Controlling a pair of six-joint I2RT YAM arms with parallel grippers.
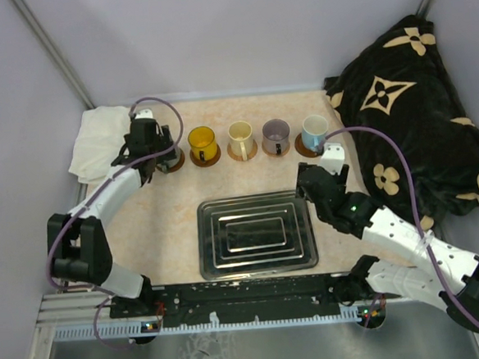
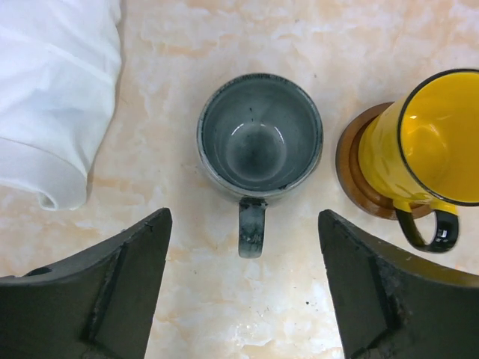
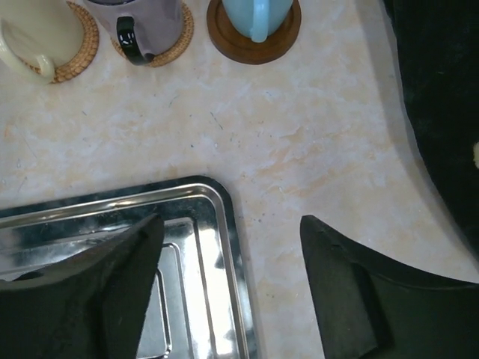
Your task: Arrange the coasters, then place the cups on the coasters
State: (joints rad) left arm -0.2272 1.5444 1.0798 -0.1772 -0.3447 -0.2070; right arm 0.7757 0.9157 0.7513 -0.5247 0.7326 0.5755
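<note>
Several cups stand in a row at the back, each on a coaster: orange-yellow (image 1: 202,140), cream (image 1: 240,134), purple (image 1: 276,132) and light blue (image 1: 314,127). My left gripper (image 1: 153,147) hovers at the row's left end and hides the grey cup from above. In the left wrist view, the grey cup (image 2: 260,134) stands upright just beyond my open left gripper (image 2: 244,217), its handle pointing between the fingers without touching them. The yellow cup (image 2: 441,138) sits on a brown coaster (image 2: 352,168). My right gripper (image 3: 230,221) is open and empty above the tray's corner.
A ridged metal tray (image 1: 258,260) lies in the middle near the arms. A white cloth (image 1: 97,138) is bunched at the back left, close to the grey cup. A black patterned blanket (image 1: 415,110) fills the right side.
</note>
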